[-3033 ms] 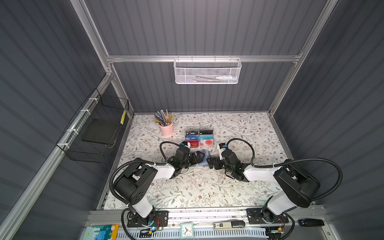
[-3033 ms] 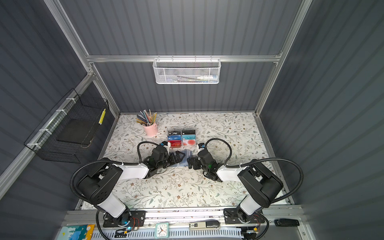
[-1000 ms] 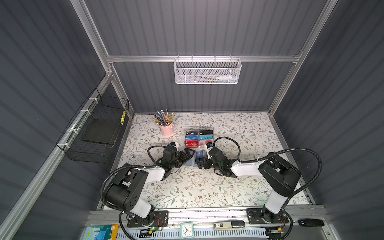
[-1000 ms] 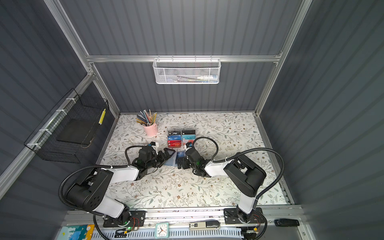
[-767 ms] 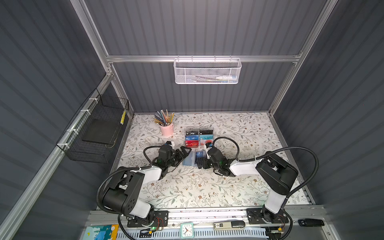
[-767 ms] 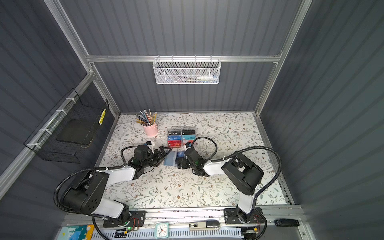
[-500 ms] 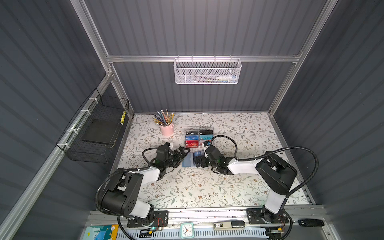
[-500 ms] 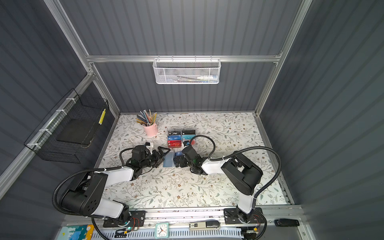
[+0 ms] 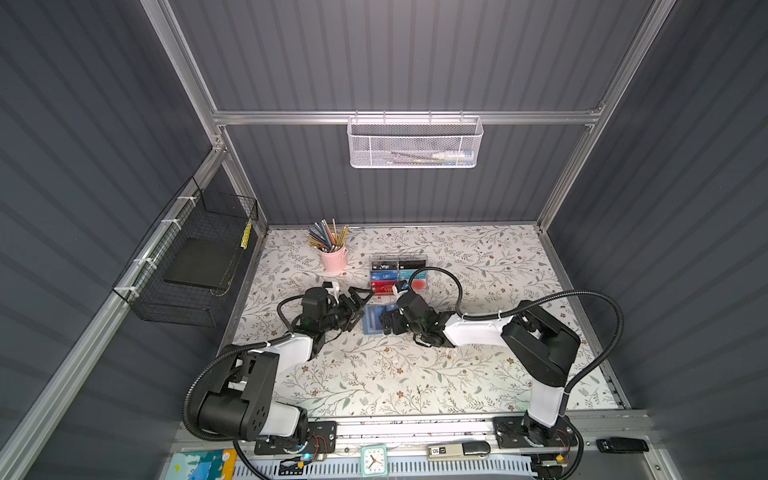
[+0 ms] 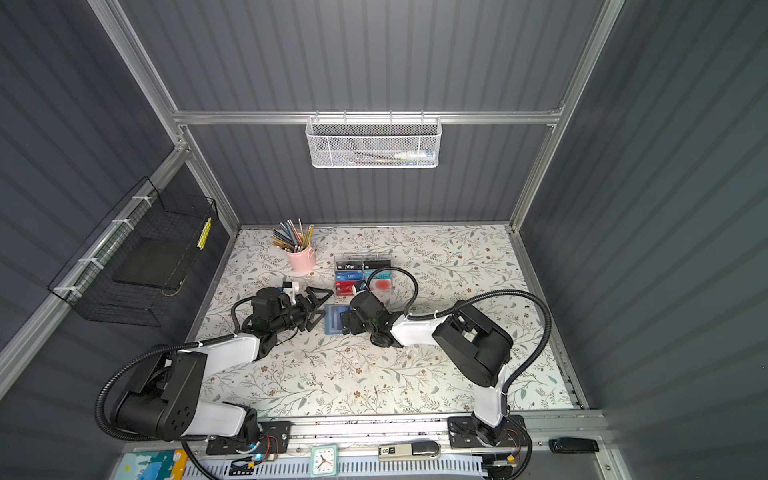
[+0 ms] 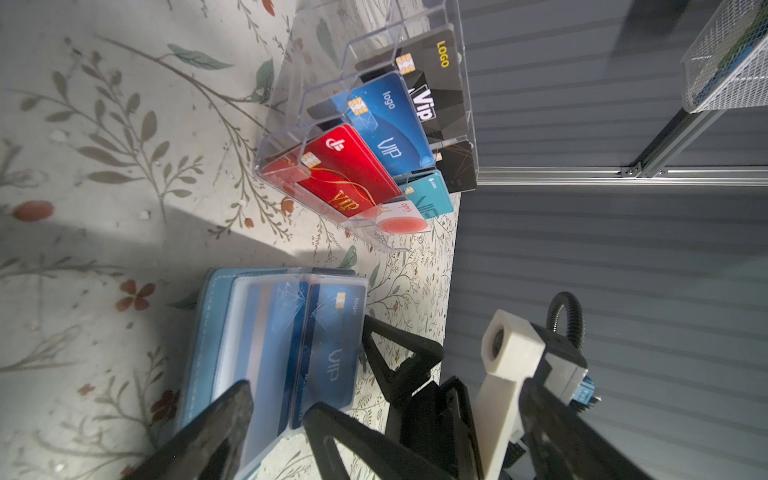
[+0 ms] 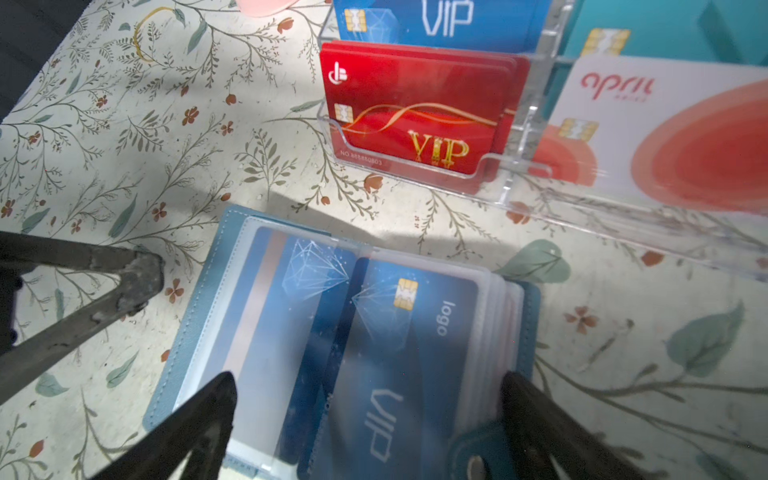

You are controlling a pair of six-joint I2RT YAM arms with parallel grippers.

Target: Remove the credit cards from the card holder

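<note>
I am looking down on a floral-patterned table with both robot arms reaching toward its middle. The blue-grey card holder lies open and flat there, clear sleeves facing up. My left hand sits at the holder's 9 o'clock with its fingers spread wide and nothing between them. My right hand sits at its 3 o'clock, fingers equally wide apart and also gripping nothing. In the right wrist view, that hand's two dark fingers straddle the near end of the holder, one beside the snap tab. I cannot tell whether either tip touches the holder. The sleeve nearer the tab holds a blue card with a gold chip and pale "logo" and "VIP" lettering. The facing sleeve holds a second blue card, back side up, with a pale stripe. Both cards sit fully inside their sleeves. At the holder's 12 o'clock, near but apart from it, stands a clear acrylic card rack. Its front tier holds red VIP cards and, next to them, a white card with red-orange circles. A pink pencil cup stands at the holder's 11 o'clock, farther back.
</note>
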